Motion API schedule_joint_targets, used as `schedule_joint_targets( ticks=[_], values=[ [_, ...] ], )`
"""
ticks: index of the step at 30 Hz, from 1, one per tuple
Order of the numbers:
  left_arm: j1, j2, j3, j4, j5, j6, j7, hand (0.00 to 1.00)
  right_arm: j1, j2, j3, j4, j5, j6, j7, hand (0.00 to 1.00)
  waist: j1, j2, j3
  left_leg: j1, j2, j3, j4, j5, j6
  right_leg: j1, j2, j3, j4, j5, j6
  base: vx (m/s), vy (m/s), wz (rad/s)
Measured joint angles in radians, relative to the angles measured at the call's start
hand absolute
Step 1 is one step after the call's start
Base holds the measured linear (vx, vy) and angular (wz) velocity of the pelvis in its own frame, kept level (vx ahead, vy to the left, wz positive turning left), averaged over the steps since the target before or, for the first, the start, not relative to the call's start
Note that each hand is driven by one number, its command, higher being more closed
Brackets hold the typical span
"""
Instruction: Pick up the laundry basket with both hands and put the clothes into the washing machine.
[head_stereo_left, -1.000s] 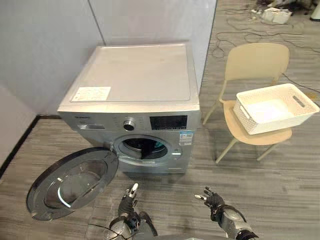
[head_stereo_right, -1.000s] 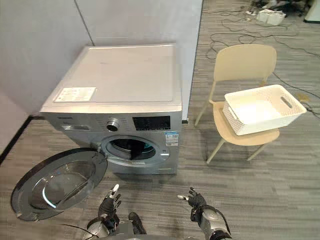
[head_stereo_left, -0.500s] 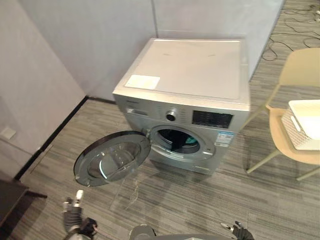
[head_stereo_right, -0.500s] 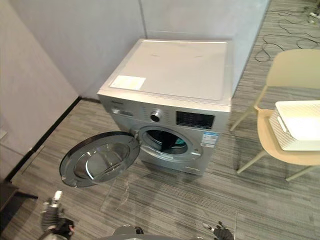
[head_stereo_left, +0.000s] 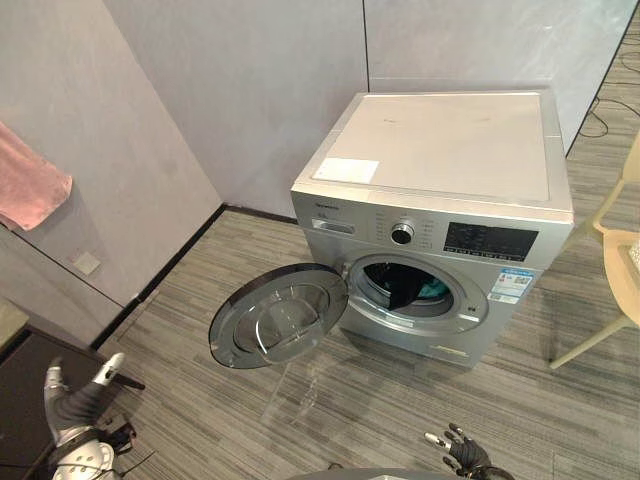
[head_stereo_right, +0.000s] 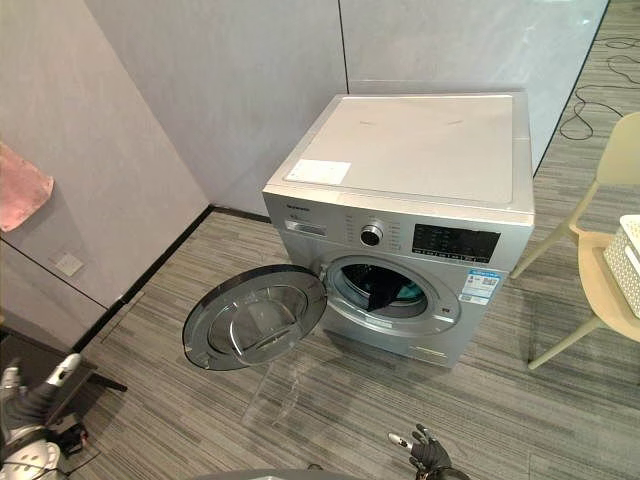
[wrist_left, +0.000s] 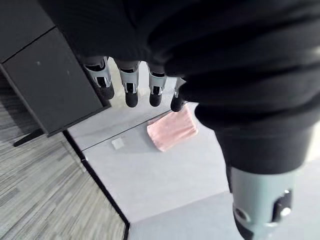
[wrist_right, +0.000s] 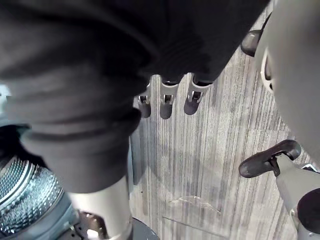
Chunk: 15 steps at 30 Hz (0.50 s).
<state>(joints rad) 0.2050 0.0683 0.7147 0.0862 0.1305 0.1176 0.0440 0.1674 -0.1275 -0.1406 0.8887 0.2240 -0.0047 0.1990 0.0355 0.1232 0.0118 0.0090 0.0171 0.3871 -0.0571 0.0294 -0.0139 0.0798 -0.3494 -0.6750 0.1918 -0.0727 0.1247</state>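
Fingers (wrist_left: 131, 85) of the left hand (head_stereo_left: 72, 405) hang straight and relaxed in a row, released, with nothing between them and the thumb. Past them in the left wrist view are a dark cabinet (wrist_left: 45, 75) and a pink cloth (wrist_left: 172, 127) hanging on the grey wall. That hand hovers well to the left of the washing machine (head_stereo_left: 445, 160) and out in front of it, near the cabinet.

The right hand (head_stereo_left: 462, 452) is low in front of the washing machine, a little to the right of its opening. Its fingers (wrist_right: 166, 102) are spread loose and grasp nothing, over the grey striped floor (head_stereo_left: 350, 400). Its wrist view catches the perforated metal drum (wrist_right: 20, 195) beside it.

The washing machine stands against the wall with its round door (head_stereo_left: 280, 318) swung wide open to its left. Inside the opening, dark and teal clothes (head_stereo_left: 405, 285) show in the drum. The laundry basket (head_stereo_right: 630, 258), white and perforated, sits on a pale chair (head_stereo_right: 600, 300) to the right of the washing machine, apart from it and well away from both hands. Neither hand touches the washing machine, the door or the basket.
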Motion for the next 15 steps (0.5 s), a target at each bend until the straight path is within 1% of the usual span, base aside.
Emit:
schedule_joint_targets(
  ticks=[1, 2, 3, 4, 5, 6, 7, 8, 9, 10, 11, 12, 13, 15],
  values=[
    [-0.051, 0.033, -0.005, 0.064, 0.044, 0.027, 0.002, 0.0, 0.003, 0.0, 0.029, -0.023, -0.005, 0.011, 0.003, 0.0, -0.004, -0.012, 0.0, -0.016, 0.003, 0.01, -0.002, 0.009, 0.0, -0.034, -0.004, 0.011, 0.023, -0.003, 0.001, -0.03, -0.032, -0.13],
    [-0.06, 0.041, -0.005, 0.076, 0.055, 0.031, 0.002, 0.0, 0.003, 0.001, 0.036, -0.03, -0.008, 0.012, 0.003, 0.0, -0.005, -0.012, 0.0, -0.02, 0.004, 0.013, -0.004, 0.014, 0.004, -0.042, -0.005, 0.015, 0.028, -0.004, 0.001, -0.02, -0.046, -0.22],
    [-0.087, 0.061, -0.005, 0.095, 0.091, 0.043, 0.002, 0.0, 0.002, 0.004, 0.052, -0.061, -0.027, 0.012, 0.003, 0.0, -0.013, -0.027, 0.007, -0.038, 0.008, 0.028, -0.008, 0.023, 0.004, -0.069, -0.011, 0.024, 0.049, -0.007, -0.001, -0.01, -0.029, -0.14],
    [-0.101, 0.071, -0.004, 0.096, 0.105, 0.049, 0.002, 0.0, 0.001, 0.008, 0.06, -0.078, -0.032, 0.012, 0.003, 0.0, -0.019, -0.034, 0.016, -0.046, 0.01, 0.03, -0.008, 0.027, 0.005, -0.08, -0.015, 0.027, 0.056, -0.007, -0.001, -0.02, -0.057, -0.13],
    [-0.13, 0.1, -0.004, 0.106, 0.121, 0.053, 0.002, 0.0, -0.002, 0.018, 0.072, -0.103, -0.037, 0.012, 0.003, 0.0, -0.022, -0.044, 0.026, -0.07, 0.017, 0.033, -0.003, 0.033, 0.004, -0.111, -0.017, 0.032, 0.079, -0.015, -0.008, -0.04, -0.087, -0.13],
    [-0.173, 0.128, -0.004, 0.109, 0.127, 0.053, 0.004, 0.0, -0.002, 0.027, 0.078, -0.131, -0.037, 0.012, 0.002, 0.0, -0.02, -0.066, 0.051, -0.088, 0.025, 0.043, 0.0, 0.04, 0.003, -0.143, -0.017, 0.046, 0.095, -0.018, -0.01, -0.05, -0.098, -0.16],
    [-0.208, 0.155, -0.004, 0.11, 0.126, 0.052, 0.005, 0.0, -0.006, 0.03, 0.081, -0.152, -0.036, 0.012, 0.0, 0.0, -0.019, -0.079, 0.076, -0.115, 0.031, 0.048, 0.003, 0.043, -0.001, -0.165, -0.015, 0.048, 0.106, -0.019, -0.011, -0.11, -0.1, -0.14],
    [-0.25, 0.192, -0.005, 0.11, 0.124, 0.049, 0.007, 0.0, -0.004, 0.035, 0.079, -0.187, -0.033, 0.01, -0.006, 0.0, -0.024, -0.093, 0.082, -0.161, 0.042, 0.053, 0.004, 0.042, -0.006, -0.216, -0.01, 0.047, 0.113, -0.019, -0.014, -0.07, -0.063, -0.04],
    [-0.276, 0.208, -0.006, 0.11, 0.121, 0.047, 0.007, 0.0, -0.002, 0.035, 0.079, -0.205, -0.031, 0.009, -0.01, 0.0, -0.024, -0.099, 0.087, -0.185, 0.051, 0.069, 0.004, 0.043, -0.007, -0.242, -0.007, 0.046, 0.115, -0.016, -0.016, -0.04, -0.071, 0.03],
    [-0.339, 0.242, -0.015, 0.115, 0.117, 0.044, 0.008, 0.0, -0.006, 0.033, 0.078, -0.227, -0.027, 0.006, -0.02, 0.0, -0.022, -0.111, 0.11, -0.219, 0.074, 0.13, 0.004, 0.046, -0.01, -0.279, 0.001, 0.042, 0.116, -0.009, -0.027, 0.02, -0.057, 0.04],
    [-0.374, 0.261, -0.026, 0.124, 0.117, 0.04, 0.009, 0.0, -0.008, 0.032, 0.077, -0.236, -0.026, 0.005, -0.023, 0.0, -0.021, -0.117, 0.12, -0.231, 0.083, 0.162, 0.004, 0.061, -0.016, -0.297, 0.002, 0.042, 0.12, -0.006, -0.03, 0.04, -0.086, 0.04],
    [-0.452, 0.312, -0.062, 0.158, 0.116, 0.03, 0.011, 0.0, -0.016, 0.029, 0.078, -0.247, -0.023, 0.003, -0.025, 0.0, -0.018, -0.13, 0.134, -0.272, 0.088, 0.176, -0.001, 0.101, 0.017, -0.341, 0.005, 0.04, 0.129, -0.005, -0.032, 0.07, -0.09, -0.01],
    [-0.523, 0.356, -0.095, 0.185, 0.115, 0.027, 0.013, 0.0, -0.032, 0.03, 0.078, -0.254, -0.014, -0.001, -0.027, 0.0, -0.018, -0.147, 0.156, -0.293, 0.092, 0.179, -0.001, 0.11, 0.021, -0.366, 0.006, 0.042, 0.136, -0.005, -0.033, 0.09, -0.089, -0.04],
    [-0.641, 0.412, -0.146, 0.245, 0.117, 0.024, 0.021, 0.0, -0.039, 0.037, 0.078, -0.283, 0.012, -0.018, -0.036, 0.0, -0.017, -0.172, 0.182, -0.316, 0.104, 0.184, 0.004, 0.111, 0.019, -0.387, 0.018, 0.044, 0.132, -0.002, -0.036, 0.08, -0.055, -0.11]
  ],
)
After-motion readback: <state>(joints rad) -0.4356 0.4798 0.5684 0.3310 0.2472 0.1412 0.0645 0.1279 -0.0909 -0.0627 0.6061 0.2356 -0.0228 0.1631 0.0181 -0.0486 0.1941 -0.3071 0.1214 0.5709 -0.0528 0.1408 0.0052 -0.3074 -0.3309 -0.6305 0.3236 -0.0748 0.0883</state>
